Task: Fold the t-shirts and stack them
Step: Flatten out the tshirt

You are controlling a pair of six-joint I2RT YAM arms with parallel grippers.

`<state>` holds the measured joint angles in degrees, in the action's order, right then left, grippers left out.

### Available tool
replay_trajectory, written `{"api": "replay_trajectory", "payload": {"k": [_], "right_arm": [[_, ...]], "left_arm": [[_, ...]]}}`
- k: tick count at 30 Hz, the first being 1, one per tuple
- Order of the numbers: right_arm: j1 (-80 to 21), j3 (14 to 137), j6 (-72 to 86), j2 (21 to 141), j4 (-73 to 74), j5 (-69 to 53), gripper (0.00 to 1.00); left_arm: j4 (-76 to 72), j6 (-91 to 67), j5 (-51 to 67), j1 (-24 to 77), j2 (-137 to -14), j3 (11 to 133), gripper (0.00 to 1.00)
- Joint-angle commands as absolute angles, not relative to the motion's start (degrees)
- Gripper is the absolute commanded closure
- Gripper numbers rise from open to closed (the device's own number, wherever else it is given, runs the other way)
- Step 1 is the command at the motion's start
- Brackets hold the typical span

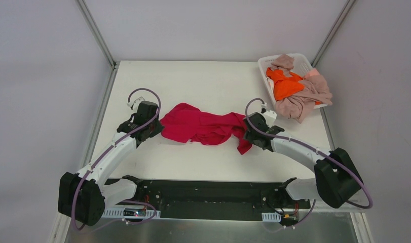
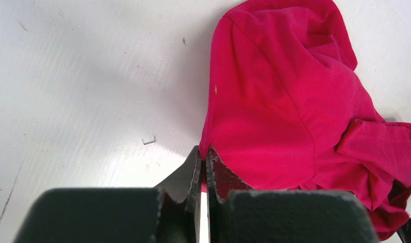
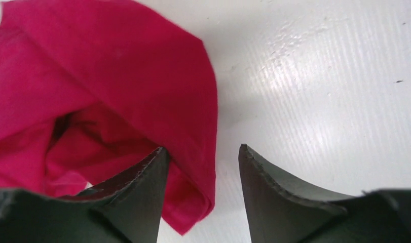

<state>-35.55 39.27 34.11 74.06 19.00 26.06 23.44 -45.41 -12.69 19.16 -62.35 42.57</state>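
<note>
Crimson t-shirt (image 1: 203, 126) is laid crumpled and unfolded across mid-bench (image 1: 193, 81), stretched between the two arms. The other t-shirts are kept well apart at the far right corner. There the orange t-shirt (image 1: 285, 86) and pink-beige t-shirts (image 1: 304, 98) are heaped in the white basket (image 1: 264, 65), with pink-beige cloth spilled over its near rim onto the bench.

Left end effector (image 2: 203, 157) is clenched at the shirt's left edge, and a sliver of red is seen pinched between its fingers (image 2: 185, 177). Right end effector (image 3: 202, 152) is released, jaws apart, low over the bench at the shirt's right end. A folded edge of cloth is draped past the finger on the left of that view and into the gap. The other finger is set over bare bench.

View differences:
- Top view: both sets of fingertips are hidden by the wrists and bunched cloth, so neither grip can be read there. The basket and its load are shown only here. A tail of crimson cloth is trailed toward the near edge beside the right wrist.
- Left wrist view: a small staple-shaped mark (image 2: 149, 140) is picked up on the bench just left of the shirt.
- Right wrist view: a dark hollow is seen inside the bunched folds.
</note>
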Motion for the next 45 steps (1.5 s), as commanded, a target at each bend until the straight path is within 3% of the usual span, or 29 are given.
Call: {"api": "replay_trajectory", "payload": {"k": [1,3,6,16,21,37,42,45], "right_arm": [[-34.8,41.0,35.9,78.3,17.0,32.8,0.5],[-34.4,40.0,35.2,79.3,14.2,30.7,0.62],[-34.2,39.0,34.2,78.4,11.1,27.0,1.0],[-34.0,53.3,23.2,56.3,23.5,39.2,1.0],[-34.1,62.3,17.8,46.6,23.7,31.7,1.0],[-34.1,88.4,18.9,37.0,33.1,6.1,1.0],[-34.1,88.5,21.4,34.1,35.1,5.5,1.0],[-34.1,88.4,22.3,34.1,38.3,11.9,1.0]], "left_arm": [[24.2,-43.8,-14.6,19.4,-61.5,42.1,1.0],[24.2,-43.6,-15.0,19.3,-61.7,42.3,1.0],[24.3,-42.8,-15.9,19.3,-61.9,43.4,1.0],[29.6,-38.2,-24.9,19.3,-54.9,61.1,1.0],[30.6,-35.6,-24.5,19.3,-48.3,71.5,1.0],[36.1,-29.2,-12.9,19.3,-40.9,102.1,1.0],[36.9,-27.3,-15.0,19.3,-43.2,108.5,1.0],[36.9,-25.9,-19.6,19.3,-47.2,110.5,1.0]]}}
